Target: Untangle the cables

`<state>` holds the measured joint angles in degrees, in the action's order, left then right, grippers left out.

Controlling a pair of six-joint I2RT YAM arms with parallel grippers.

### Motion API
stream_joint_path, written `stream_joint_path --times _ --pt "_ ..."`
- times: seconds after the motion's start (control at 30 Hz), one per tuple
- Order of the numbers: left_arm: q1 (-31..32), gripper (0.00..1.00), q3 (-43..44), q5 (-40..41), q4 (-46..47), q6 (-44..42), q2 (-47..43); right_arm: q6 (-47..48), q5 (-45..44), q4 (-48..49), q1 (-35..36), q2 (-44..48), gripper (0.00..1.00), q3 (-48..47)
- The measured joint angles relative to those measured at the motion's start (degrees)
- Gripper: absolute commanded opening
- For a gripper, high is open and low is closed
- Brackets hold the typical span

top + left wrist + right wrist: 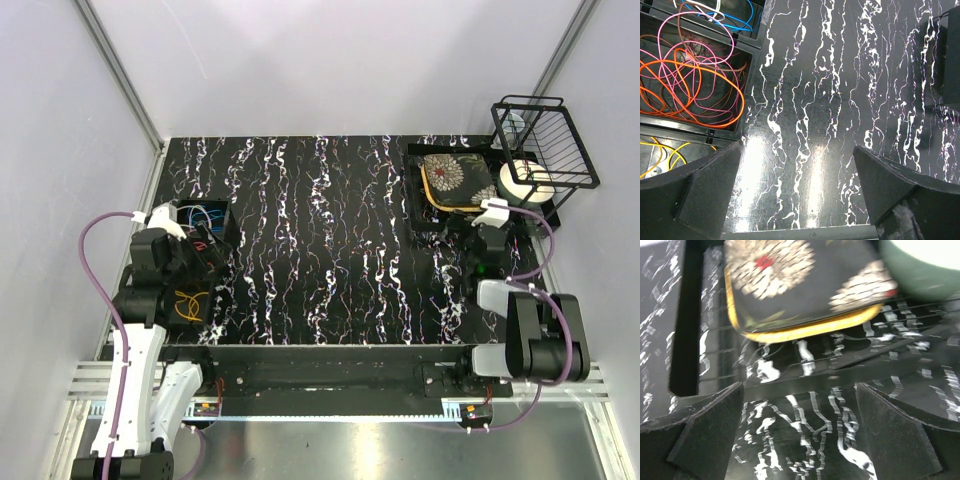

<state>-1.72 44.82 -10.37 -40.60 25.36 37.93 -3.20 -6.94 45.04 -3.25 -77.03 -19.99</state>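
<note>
The cables lie in a black divided bin at the table's left edge. In the left wrist view, orange and pink cables are looped together in the middle compartment. Blue and white cables lie in the far one and a yellow cable in the near one. From above I see blue, red and orange loops. My left gripper is open and empty over bare table just right of the bin. It also shows from above. My right gripper is open and empty, far from the cables.
A black tray at the back right holds a floral plate with a yellow rim. The right gripper hovers at its near edge. A black wire rack with a pale round object stands beyond it.
</note>
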Motion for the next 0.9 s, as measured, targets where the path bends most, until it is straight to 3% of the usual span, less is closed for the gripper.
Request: stream_joint_path --times 0.17,0.27,0.67,0.9 --pt "0.0 0.99 0.0 0.0 0.02 -0.02 -0.02 0.37 7.67 -2.38 -0.57 -5.03 1.0 -4.61" --pt "0.0 0.99 0.0 0.0 0.02 -0.02 -0.26 0.66 9.18 7.19 -1.55 -10.4 1.0 -2.75" --pt "0.0 0.99 0.02 0.07 -0.13 -0.07 -0.76 -1.05 7.65 16.79 -2.56 -11.61 1.0 1.86" --pt "0.0 0.99 0.02 0.5 -0.52 -0.15 -1.7 0.28 11.74 14.25 -2.56 -11.67 1.0 -0.09"
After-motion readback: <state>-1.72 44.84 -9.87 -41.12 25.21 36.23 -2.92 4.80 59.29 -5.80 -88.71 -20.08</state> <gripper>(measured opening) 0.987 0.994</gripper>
